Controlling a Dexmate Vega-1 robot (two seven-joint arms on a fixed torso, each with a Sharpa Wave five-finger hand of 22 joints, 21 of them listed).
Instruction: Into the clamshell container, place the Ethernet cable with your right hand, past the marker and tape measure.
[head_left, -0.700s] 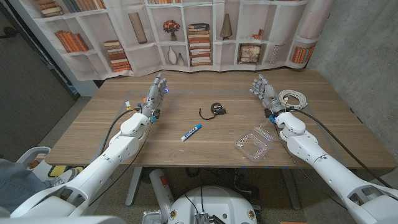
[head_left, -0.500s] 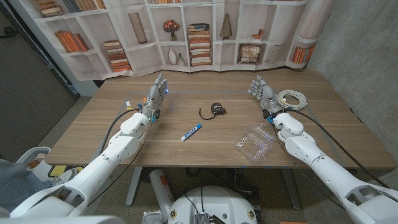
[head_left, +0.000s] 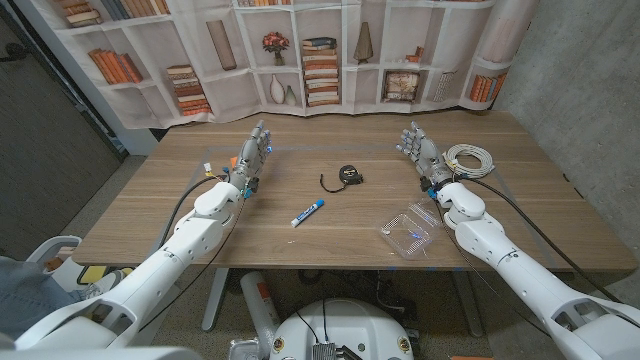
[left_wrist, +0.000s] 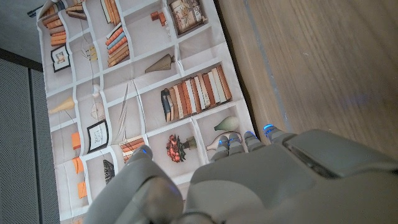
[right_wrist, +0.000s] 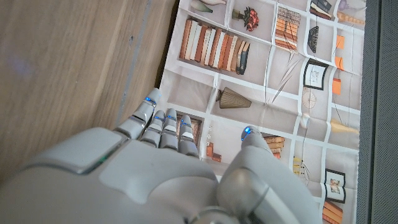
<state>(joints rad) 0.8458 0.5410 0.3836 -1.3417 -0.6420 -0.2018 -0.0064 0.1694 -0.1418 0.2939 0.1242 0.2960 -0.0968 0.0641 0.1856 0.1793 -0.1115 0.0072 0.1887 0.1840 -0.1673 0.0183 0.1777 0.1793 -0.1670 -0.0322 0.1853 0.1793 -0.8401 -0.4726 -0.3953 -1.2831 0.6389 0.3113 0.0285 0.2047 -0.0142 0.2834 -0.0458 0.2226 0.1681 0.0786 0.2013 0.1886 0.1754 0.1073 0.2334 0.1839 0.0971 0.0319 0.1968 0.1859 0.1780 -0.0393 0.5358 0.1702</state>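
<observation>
Lying open, clamshell container (head_left: 411, 231) — nothing inside, right hand (head_left: 422, 150) fingers apart, holding nothing

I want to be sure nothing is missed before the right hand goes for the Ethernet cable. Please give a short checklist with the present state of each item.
1. Right hand holds nothing, fingers apart: ok.
2. Ethernet cable lies coiled on the table, apart from the right hand: ok.
3. Clamshell container lies open beside the right forearm: ok.
4. Marker and tape measure lie away from the cable and container: ok.
5. Left hand holds nothing, far from the cable: ok.
6. Cable free of tangles: cannot tell.
</observation>
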